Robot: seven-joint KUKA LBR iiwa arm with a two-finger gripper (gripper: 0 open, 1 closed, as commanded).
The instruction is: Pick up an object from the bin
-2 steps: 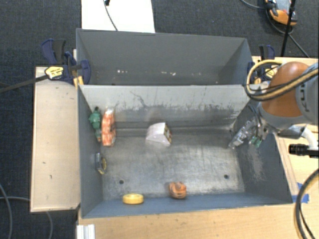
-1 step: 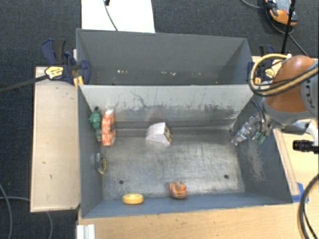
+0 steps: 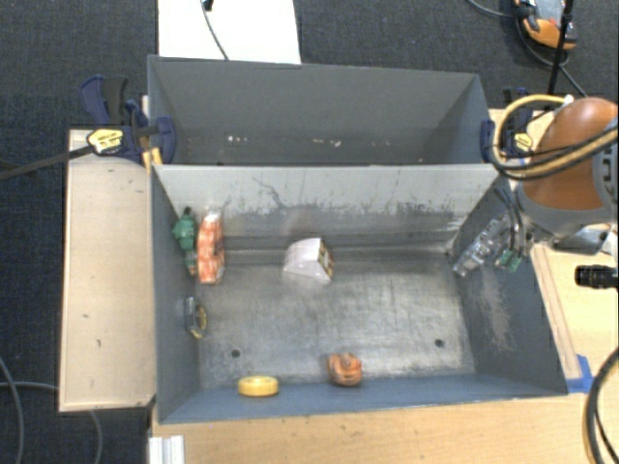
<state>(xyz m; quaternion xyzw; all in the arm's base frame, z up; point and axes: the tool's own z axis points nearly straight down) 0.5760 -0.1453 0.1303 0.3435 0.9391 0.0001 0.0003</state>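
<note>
Since the pincer (image 3: 481, 252) hangs by the right wall of the bin (image 3: 319, 143) w/ a clear plastic thing right at its fingers (can't tell if spread or pressed together), closest grab is prob that clear thing.

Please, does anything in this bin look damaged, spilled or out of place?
Nothing looks spilled or broken. The bin has a scuffed floor, likely plain wear. The white wrapped thing near the back wall looks crumpled. The gripper hangs by the right wall, touching a clear plastic thing.
</note>
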